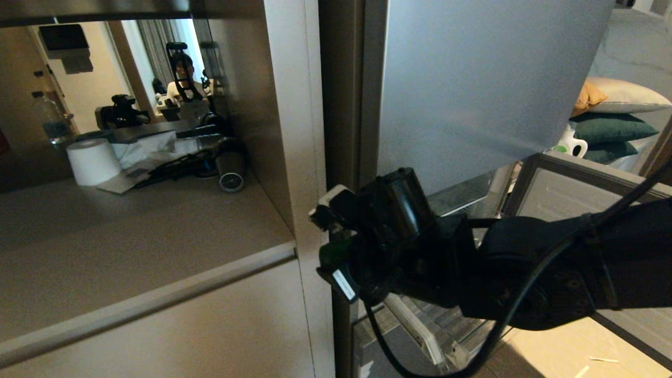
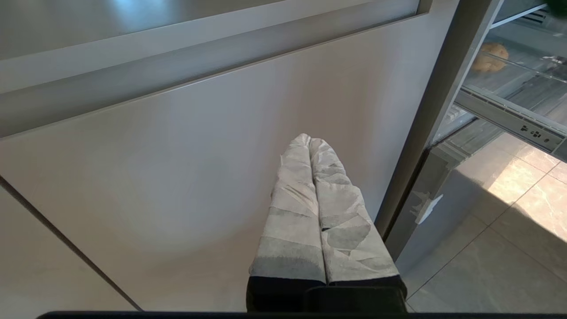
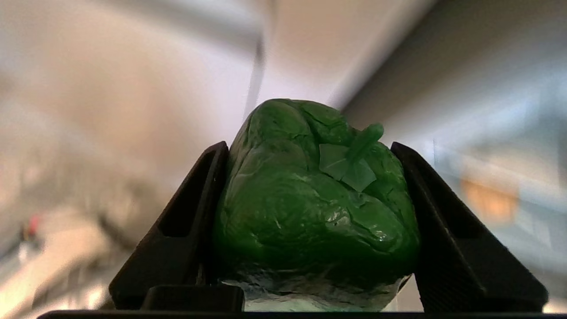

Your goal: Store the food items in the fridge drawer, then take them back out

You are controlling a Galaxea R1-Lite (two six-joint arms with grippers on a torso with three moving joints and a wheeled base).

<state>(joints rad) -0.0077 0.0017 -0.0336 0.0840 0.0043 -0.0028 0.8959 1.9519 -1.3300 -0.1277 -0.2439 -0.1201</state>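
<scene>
With the right gripper (image 3: 310,221) clamped on the pepper (image 3: 314,199), it should travel level and slowly, clear of the fridge (image 1: 472,79) edge.

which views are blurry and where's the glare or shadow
Right wrist view: background smeared, while the green pepper in the right tool stays sharp. Head view: dim, with the right arm a dark silhouette and reflections on the mirror-like niche wall. Left wrist view: sharp, a sunlit patch on the floor.
</scene>
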